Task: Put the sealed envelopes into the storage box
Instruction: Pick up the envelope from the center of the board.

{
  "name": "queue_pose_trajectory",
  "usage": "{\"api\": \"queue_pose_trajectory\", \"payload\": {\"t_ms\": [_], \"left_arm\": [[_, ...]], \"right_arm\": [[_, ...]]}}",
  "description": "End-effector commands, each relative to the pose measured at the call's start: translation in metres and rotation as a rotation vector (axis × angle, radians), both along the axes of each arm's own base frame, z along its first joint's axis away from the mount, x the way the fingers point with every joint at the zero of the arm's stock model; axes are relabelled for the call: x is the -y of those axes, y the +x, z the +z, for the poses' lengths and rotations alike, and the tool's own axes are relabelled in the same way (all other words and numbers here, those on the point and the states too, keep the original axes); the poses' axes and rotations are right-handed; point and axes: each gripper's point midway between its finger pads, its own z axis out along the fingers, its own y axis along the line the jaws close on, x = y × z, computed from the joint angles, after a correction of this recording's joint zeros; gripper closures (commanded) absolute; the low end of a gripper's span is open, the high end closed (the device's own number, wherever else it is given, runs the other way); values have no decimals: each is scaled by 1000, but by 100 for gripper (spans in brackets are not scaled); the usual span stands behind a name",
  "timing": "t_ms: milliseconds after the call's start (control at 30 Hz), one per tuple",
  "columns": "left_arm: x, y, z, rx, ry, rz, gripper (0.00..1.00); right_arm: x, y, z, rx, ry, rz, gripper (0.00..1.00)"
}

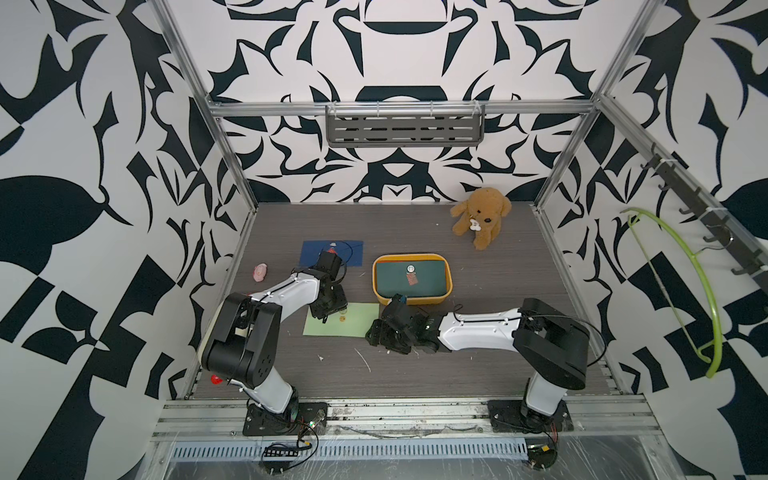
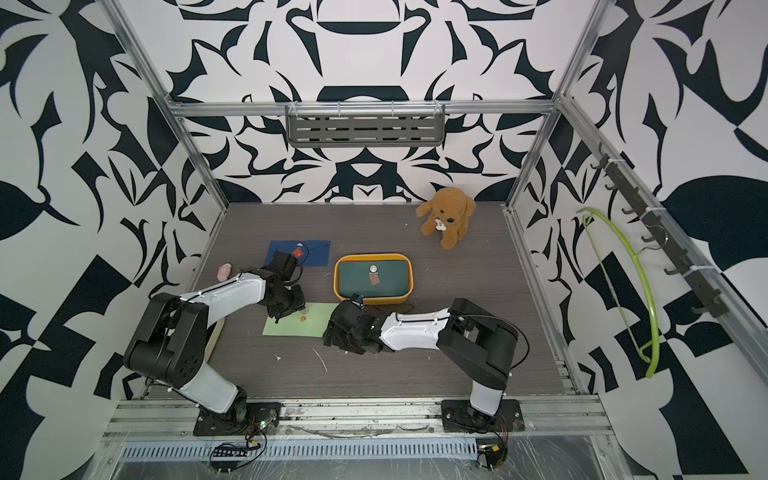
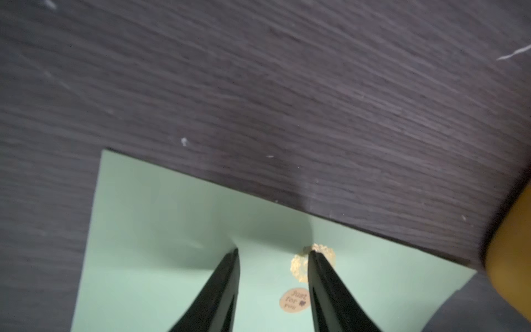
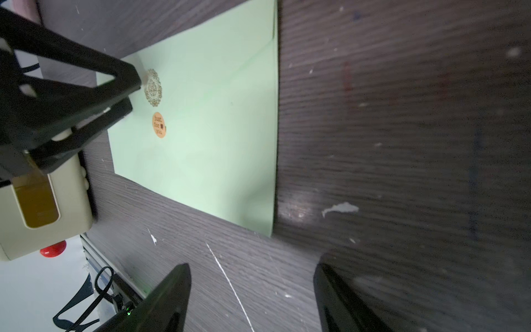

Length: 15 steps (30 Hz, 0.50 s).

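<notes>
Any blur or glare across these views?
Left wrist view: table streaked by motion blur, light green envelope sharper, storage box smeared. Right wrist view: table fairly sharp beside the envelope, with glare near its corner. Both top views: sharp, evenly lit.

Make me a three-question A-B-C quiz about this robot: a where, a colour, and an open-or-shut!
1. Where is the dark green envelope? A in a drawer; B in the box; C in a bag.
2. The left end effector touches an envelope of which colour? A red; B white; C light green.
3. The right end effector is: A open, empty; B gripping an envelope; C gripping the box.
Answers: 1 B, it lies inside; 2 C, tips rest on the light green envelope; 3 A, jaws apart, nothing between.
</notes>
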Motion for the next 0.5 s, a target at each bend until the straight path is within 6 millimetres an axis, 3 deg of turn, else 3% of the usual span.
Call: {"api": "queue_pose_trajectory", "payload": {"t_ms": [0, 233, 467], "left_arm": [[-8, -32, -7, -75, -5, 61, 54], [-14, -68, -11, -94, -48, 138, 55], [-17, -71, -20, -121, -14, 109, 55]], "right_arm": [[6, -5, -6, -14, -9, -15, 26], [10, -1, -16, -8, -5, -14, 27], [28, 18, -25, 7, -48, -22, 26]]}}
